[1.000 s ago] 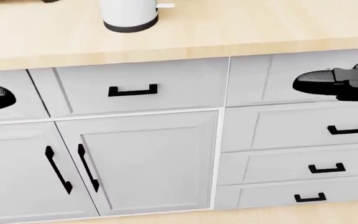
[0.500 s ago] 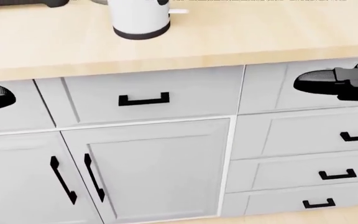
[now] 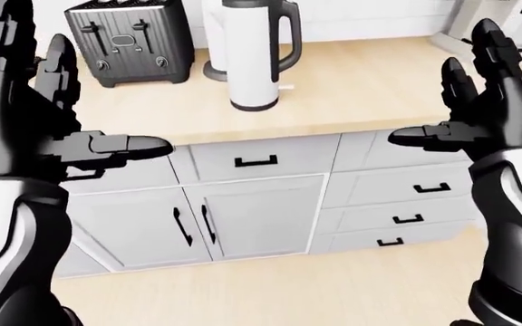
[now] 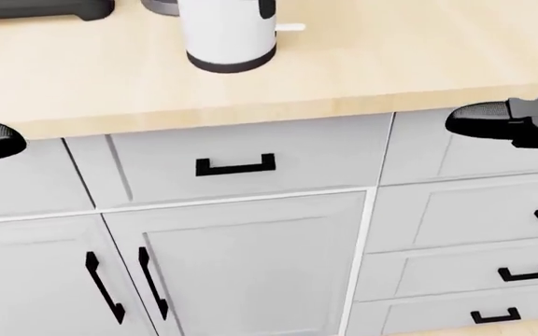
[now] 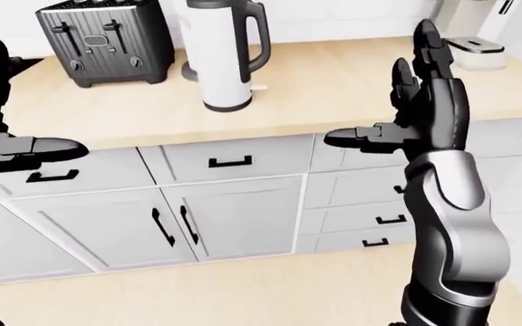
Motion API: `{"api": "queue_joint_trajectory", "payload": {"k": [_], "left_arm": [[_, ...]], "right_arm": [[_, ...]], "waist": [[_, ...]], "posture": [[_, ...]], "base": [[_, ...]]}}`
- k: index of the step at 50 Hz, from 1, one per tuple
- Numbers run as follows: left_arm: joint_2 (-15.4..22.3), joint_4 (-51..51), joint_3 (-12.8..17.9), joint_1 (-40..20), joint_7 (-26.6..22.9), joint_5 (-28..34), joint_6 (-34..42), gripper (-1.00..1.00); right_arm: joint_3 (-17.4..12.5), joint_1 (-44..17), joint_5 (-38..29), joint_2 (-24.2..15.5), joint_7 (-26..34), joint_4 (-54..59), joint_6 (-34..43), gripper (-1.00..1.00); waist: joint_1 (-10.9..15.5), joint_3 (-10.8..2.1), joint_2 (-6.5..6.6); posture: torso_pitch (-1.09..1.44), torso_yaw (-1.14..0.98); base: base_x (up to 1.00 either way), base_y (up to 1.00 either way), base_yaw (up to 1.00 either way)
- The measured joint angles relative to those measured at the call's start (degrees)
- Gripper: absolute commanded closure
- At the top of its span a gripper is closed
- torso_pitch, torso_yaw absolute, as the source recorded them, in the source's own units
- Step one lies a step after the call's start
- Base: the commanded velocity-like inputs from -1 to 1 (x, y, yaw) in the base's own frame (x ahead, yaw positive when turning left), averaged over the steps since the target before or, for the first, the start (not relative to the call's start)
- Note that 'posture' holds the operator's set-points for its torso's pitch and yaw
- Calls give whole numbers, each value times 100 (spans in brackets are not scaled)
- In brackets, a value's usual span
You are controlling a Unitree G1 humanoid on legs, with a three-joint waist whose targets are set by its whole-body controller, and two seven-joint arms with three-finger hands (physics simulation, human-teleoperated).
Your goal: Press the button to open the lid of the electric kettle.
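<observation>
Both hands are raised with fingers spread apart, holding nothing: the left hand (image 3: 34, 115) and right hand (image 3: 483, 102) flank the electric kettle (image 3: 252, 51), which stands upright on the counter (image 3: 360, 88) beyond and between them, nearer the left hand, beside a toaster (image 3: 129, 41). The button cannot be made out. The robot should step closer, then bring one fingertip down near the handle top.

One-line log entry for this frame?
phase: approach | electric kettle: on counter, untouched | left robot hand: open | right robot hand: open
</observation>
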Motion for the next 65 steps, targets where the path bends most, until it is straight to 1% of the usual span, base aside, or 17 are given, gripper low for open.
{"api": "queue_joint_trajectory", "payload": {"k": [2, 9, 12, 14, 20, 25, 27, 33, 37, 40, 42, 44, 46, 50, 53, 59, 65], "left_arm": [[-25, 50, 52, 83, 14, 19, 19, -100], [-16, 11, 38, 85, 9, 43, 28, -100], [-16, -10, 57, 91, 3, 51, 1, -100], [-8, -6, 62, 70, 3, 55, 6, -100], [-66, 26, -71, 101, -56, -14, 84, -100], [-41, -44, -2, 53, -33, 14, 18, -100], [-25, -51, 6, 31, -32, 10, 8, -100], [-7, 63, 67, 56, 27, 44, 104, -100], [22, 14, 53, -21, 31, 21, 67, -100], [34, 14, 54, -46, 40, 11, 48, -100], [-34, -28, -6, 34, 22, -22, 56, -100], [-31, 7, -54, 60, -15, -74, 103, -100], [-16, 27, -33, 62, -24, -82, 114, -100], [-2, -35, 11, 35, 2, -48, 58, -100], [-1, -58, -5, 27, 1, -41, 25, -100], [2, 57, 64, 82, 49, 16, 113, -100], [25, -43, 67, 18, 28, -2, 51, -100]], "right_arm": [[103, 56, 21, 55, 21, 28, 22, -100], [60, 28, 16, 18, 34, 31, 49, -100], [51, 8, 10, 12, 33, -40, -17, -100], [64, 13, 8, 15, 42, -36, -42, -100], [-17, 102, -46, 12, -6, 120, 66, -100], [-9, 37, -35, -12, 9, 12, 20, -100], [-7, -4, -27, -27, 10, 6, 16, -100], [143, 25, 38, 36, 57, 75, 117, -100], [58, -33, 27, 1, 27, -13, 73, -100], [55, -52, 26, -17, 20, -58, 24, -100], [-4, 11, 13, -20, 10, -22, 18, -100], [-38, 68, -11, -12, -17, 55, 76, -100], [-26, 53, -22, -20, -28, 75, 120, -100], [-6, 28, -12, -25, -1, -14, 68, -100], [-5, 10, -10, -36, 16, -7, 41, -100], [149, 73, 35, 49, 74, 49, 113, -100], [36, 1, 6, -1, 52, -69, 33, -100]], "waist": [[68, 67, -53], [75, 15, -285], [113, 9, -483], [129, -9, -694], [20, 33, -563], [2, 72, -205], [-14, 21, 29], [104, 6, -116], [118, 32, -398], [120, -17, -708], [41, 47, -592], [13, 38, -620], [20, 22, -551], [18, 67, -288], [-16, 15, 22], [101, 18, -148], [117, 15, -604]], "posture": [[0, 0], [0, 0], [0, 0], [0, 0], [0, 0], [0, 0], [0, 0], [0, 0], [0, 0], [0, 0], [0, 0], [0, 0], [0, 0], [0, 0], [0, 0], [0, 0], [0, 0]], "base": [[12, 11, 0], [13, 3, 0], [14, 0, 0], [14, 0, 0], [14, 0, 0], [14, 0, 0], [14, 0, 0], [14, 0, 0], [15, 1, 0], [14, 0, 0], [14, 0, 0], [14, 0, 0], [13, 0, 0], [14, 3, 0], [14, 6, 0], [14, 8, 0], [14, 8, 0]]}}
